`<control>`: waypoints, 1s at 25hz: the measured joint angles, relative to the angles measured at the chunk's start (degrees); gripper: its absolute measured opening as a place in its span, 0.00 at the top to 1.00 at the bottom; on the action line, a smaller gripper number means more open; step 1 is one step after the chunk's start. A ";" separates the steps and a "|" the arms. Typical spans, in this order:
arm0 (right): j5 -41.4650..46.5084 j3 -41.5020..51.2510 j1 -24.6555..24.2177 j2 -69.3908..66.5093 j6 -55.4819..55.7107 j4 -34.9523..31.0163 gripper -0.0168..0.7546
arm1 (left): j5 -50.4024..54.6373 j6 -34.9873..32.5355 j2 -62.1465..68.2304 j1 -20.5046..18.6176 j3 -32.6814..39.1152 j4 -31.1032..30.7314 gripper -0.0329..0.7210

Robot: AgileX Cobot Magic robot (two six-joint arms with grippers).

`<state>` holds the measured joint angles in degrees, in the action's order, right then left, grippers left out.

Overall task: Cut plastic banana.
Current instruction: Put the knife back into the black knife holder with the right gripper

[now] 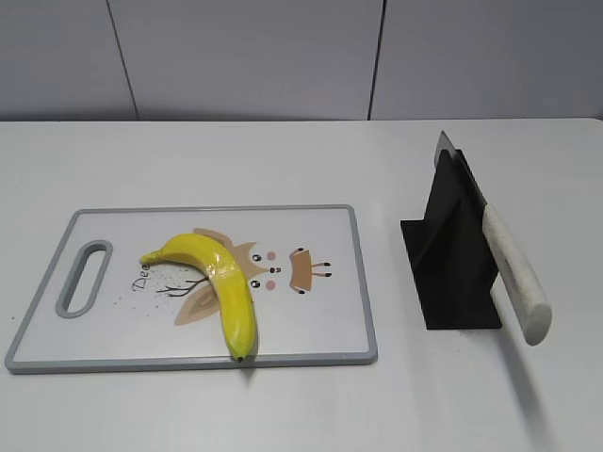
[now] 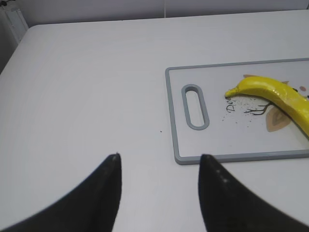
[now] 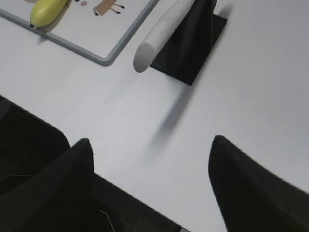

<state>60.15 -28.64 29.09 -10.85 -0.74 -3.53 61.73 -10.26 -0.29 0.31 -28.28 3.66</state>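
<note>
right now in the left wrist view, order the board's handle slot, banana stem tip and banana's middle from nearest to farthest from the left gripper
From the left gripper:
1. Handle slot, at the cutting board's near end.
2. Stem tip of the plastic banana, further right.
3. Banana's middle, toward the right edge.

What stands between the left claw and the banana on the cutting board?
Nothing visible. The left claw, open, hovers over bare table just off the cutting board's handle end. The plastic banana lies further along the board, with only the handle slot and flat board surface between.
</note>
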 joint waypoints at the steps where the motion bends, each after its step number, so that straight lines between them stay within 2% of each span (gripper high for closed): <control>1: 0.00 0.00 0.00 0.59 0.00 0.29 0.22 | 0.00 0.00 0.00 0.00 0.00 0.05 0.30; 10: 0.10 0.00 -0.05 10.46 -0.22 0.30 0.22 | 0.07 0.00 0.00 0.00 0.00 -0.01 0.33; 16: 0.10 0.00 -1.43 11.20 -0.27 -1.86 0.22 | 0.06 0.00 0.00 -0.07 0.00 0.15 0.33; 19: 0.10 0.00 -5.34 11.20 -0.27 -2.61 0.22 | 0.06 0.00 0.00 -0.07 0.00 0.20 0.33; 25: 0.05 0.00 -18.22 11.20 -0.27 -2.79 0.22 | 0.06 0.00 0.00 -0.07 0.00 0.20 0.33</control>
<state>60.19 -28.64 10.87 0.35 -1.01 -6.32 61.79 -10.26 -0.29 0.25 -28.28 3.86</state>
